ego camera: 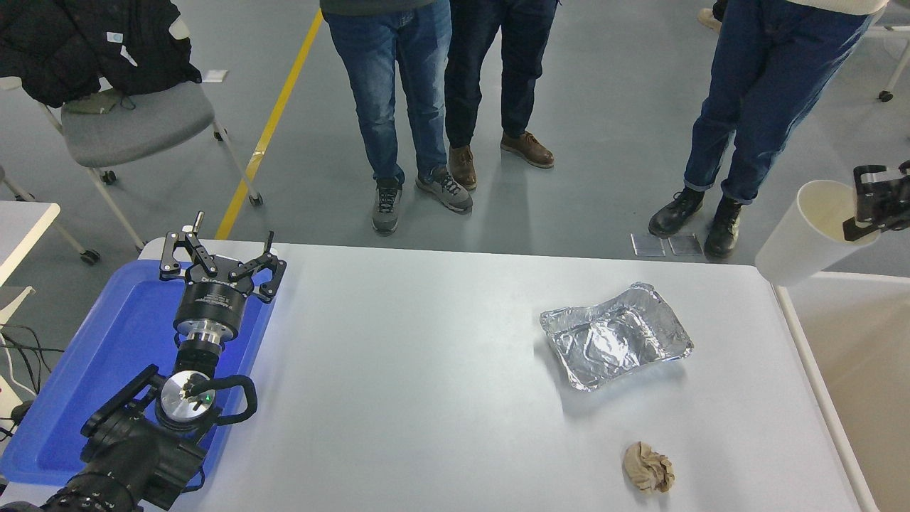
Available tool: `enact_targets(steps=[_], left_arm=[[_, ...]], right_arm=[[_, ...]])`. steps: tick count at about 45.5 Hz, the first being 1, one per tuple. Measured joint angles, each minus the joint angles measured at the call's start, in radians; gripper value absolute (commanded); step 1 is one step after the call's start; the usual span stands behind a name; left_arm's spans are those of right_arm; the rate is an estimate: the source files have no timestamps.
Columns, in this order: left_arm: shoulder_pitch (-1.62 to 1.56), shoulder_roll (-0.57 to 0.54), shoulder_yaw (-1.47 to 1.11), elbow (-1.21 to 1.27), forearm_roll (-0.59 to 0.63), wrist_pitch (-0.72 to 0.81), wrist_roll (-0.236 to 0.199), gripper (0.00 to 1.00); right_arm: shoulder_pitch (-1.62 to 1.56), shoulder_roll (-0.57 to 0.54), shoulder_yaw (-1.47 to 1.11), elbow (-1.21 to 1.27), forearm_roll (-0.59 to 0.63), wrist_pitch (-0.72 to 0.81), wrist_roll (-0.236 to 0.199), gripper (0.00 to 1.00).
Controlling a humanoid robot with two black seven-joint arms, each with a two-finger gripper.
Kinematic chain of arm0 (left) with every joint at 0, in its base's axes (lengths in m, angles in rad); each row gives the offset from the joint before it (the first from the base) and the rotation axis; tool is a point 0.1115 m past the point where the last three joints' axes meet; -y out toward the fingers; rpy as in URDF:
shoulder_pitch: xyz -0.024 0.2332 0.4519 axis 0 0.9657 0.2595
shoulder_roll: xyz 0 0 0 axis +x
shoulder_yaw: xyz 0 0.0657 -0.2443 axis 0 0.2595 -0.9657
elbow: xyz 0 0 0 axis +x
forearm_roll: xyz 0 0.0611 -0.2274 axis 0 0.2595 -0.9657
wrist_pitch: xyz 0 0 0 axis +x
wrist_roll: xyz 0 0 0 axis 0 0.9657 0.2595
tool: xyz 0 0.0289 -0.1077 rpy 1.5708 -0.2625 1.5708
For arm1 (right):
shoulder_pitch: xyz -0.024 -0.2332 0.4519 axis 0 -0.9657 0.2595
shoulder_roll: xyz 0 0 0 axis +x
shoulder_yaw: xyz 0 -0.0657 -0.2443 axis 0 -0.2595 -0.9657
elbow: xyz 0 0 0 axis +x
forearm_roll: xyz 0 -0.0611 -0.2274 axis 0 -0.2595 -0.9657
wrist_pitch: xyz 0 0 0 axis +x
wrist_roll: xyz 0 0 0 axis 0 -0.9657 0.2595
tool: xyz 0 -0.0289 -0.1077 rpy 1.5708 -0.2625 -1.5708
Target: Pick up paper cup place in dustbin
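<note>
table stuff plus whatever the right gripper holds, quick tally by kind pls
paper cup (pinched at the rim by the right gripper): 1
foil tray: 1
crumpled paper wad: 1
blue tray: 1
total: 4

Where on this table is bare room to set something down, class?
The widest bare patch on the white table lies between the blue tray, under the parked left hand, and the foil tray. It is tighter on the right, near the paper wad and dustbin.
</note>
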State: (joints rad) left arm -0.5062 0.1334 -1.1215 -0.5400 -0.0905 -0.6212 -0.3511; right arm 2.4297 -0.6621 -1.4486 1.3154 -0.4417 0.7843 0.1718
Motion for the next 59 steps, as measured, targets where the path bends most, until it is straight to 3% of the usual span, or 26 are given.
enact_targets(steps=[19,46,59], left_arm=[[0.0,0.0,0.0,0.0,0.0,0.0,0.0,1.0],[0.0,0.0,0.0,0.0,0.0,0.0,0.0,1.0],[0.0,0.0,0.0,0.0,0.0,0.0,0.0,1.0]], right_arm=[[0.023,-0.04,-0.119,-0.034,-0.01,0.001,-0.004,0.0],[-0.002,-0.295,-0.265,-0.142,-0.098,0.001,-0.005,0.0],[-0.105,-0.345,-0.228,-0.238,-0.11,0.001,-0.005,0.0]])
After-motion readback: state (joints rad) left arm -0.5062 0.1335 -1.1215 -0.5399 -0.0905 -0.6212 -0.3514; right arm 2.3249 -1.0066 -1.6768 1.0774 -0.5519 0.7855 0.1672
